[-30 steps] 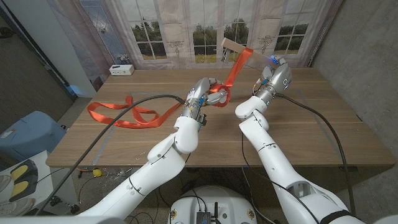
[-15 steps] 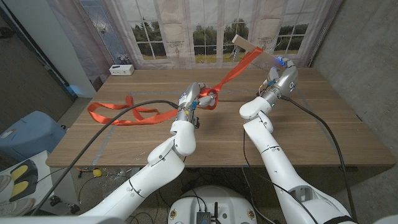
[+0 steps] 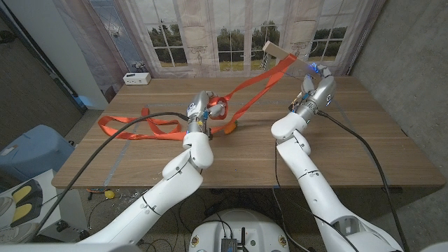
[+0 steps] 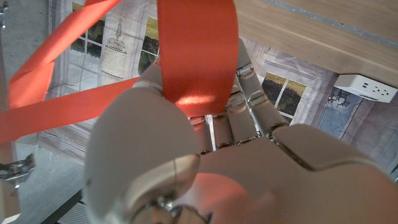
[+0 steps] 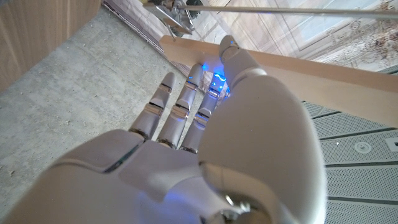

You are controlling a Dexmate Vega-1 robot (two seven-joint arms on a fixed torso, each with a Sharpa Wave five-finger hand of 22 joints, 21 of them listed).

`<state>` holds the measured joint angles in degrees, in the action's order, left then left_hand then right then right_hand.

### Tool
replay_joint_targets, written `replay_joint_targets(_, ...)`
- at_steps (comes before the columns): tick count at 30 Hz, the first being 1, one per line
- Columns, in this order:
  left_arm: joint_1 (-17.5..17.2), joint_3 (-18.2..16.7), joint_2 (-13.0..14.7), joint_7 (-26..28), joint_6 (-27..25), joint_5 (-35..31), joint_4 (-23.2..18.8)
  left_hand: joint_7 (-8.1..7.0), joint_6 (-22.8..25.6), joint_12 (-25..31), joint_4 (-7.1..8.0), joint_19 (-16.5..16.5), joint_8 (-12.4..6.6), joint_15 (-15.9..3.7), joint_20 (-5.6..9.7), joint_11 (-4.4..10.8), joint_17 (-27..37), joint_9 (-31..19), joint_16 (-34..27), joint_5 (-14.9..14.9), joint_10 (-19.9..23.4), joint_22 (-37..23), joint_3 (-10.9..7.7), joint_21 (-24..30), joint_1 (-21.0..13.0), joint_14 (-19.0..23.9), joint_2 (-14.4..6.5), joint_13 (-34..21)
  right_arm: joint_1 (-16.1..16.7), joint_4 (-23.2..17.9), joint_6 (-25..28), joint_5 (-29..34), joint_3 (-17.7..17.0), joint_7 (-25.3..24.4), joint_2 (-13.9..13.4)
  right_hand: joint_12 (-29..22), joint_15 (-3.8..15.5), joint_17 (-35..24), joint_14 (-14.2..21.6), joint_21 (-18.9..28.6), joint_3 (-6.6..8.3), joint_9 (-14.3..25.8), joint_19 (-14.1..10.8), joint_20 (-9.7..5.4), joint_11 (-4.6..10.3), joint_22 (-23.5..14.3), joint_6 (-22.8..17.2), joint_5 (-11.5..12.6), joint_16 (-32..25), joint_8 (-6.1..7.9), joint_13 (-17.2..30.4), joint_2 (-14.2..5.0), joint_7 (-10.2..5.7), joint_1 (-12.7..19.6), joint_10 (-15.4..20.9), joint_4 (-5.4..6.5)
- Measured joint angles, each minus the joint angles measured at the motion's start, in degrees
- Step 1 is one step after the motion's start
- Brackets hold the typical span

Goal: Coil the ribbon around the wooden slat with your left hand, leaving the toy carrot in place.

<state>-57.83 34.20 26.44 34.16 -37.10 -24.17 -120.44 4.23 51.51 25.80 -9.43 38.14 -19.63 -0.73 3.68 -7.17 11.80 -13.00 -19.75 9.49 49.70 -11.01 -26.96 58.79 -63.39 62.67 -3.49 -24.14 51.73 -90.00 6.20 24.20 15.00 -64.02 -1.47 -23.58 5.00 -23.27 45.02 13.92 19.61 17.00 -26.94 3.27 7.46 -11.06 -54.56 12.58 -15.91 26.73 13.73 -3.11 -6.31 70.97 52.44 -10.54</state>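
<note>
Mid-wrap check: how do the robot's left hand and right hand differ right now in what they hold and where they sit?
The left hand grips the orange ribbon low over the wooden table; the right hand holds the pale wooden slat raised above the far edge. The left hand's load is a limp band, the right's a rigid stick. Shared: both are closed on something, joined by the taut ribbon.

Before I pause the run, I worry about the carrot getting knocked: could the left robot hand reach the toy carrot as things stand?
Probably yes. The toy carrot lies on the table just beside the left robot hand, only the ribbon between them. But that hand grips the ribbon, so it is not free to take it.
</note>
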Motion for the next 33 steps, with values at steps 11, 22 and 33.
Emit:
replay_joint_targets(11,3.56,-2.52,1.56,1.26,-0.73,1.8,2.09,0.0,0.01,-0.21,0.01,-0.2,0.23,0.0,-0.2,0.01,0.07,-0.11,-0.07,-0.03,0.01,0.15,0.0,0.43,0.0,0.0,0.0,-0.18,2.68,-0.93,-3.51,3.09,2.45,0.02,-2.43,0.0,-0.28,-0.21,-0.74,-1.45,0.0,-0.28,3.72,-0.04,0.0,0.06,-0.23,-0.01,0.67,-0.01,0.0,0.01,-0.24,-0.01,0.0,0.0)
replay_joint_targets(22,9.12,-2.79,4.08,1.75,-0.59,0.46,3.86,0.09,0.11,-0.44,0.04,-0.52,0.49,0.0,-0.09,0.02,0.06,-0.2,-0.06,-0.04,0.01,0.08,-0.02,0.89,0.01,0.0,-0.01,-0.48,4.42,-1.25,-2.86,8.68,5.18,0.03,-4.07,0.0,-0.49,0.16,-0.94,-1.74,0.23,-0.58,4.85,-0.41,0.0,0.15,-0.54,-0.22,1.1,0.03,0.0,0.05,-0.54,-0.05,0.0,-0.23)
replay_joint_targets(33,14.25,-0.93,5.87,1.51,-0.37,-4.39,4.5,-0.02,0.42,-0.8,0.05,-0.95,0.79,0.0,-0.12,0.29,0.37,-0.2,-0.03,-0.05,0.31,0.05,-0.01,1.37,0.04,0.0,-0.04,-0.56,4.51,0.27,-1.44,12.99,8.1,0.03,-5.5,0.0,-0.49,0.0,-0.94,-1.74,0.23,-0.67,4.85,-0.41,0.21,0.14,-0.85,-0.05,1.1,0.03,0.0,0.25,-0.85,-0.26,0.21,-0.23)
